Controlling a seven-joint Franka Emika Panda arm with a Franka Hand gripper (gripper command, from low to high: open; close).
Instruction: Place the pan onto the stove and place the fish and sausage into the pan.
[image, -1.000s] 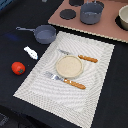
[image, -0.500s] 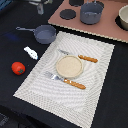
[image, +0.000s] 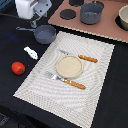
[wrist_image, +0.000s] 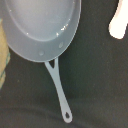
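The pan sits on the dark tabletop, just off the striped placemat and short of the stove — its thin handle points toward the exterior view's left. The arm's white head hangs above that handle; the fingers are spread. The wrist view looks straight down on the pan and handle. The white fish and the red sausage lie on the tabletop, apart. A grey pot stands on the stove — a plate on the placemat.

The robot's gripper has a boxy white housing with grey edges.
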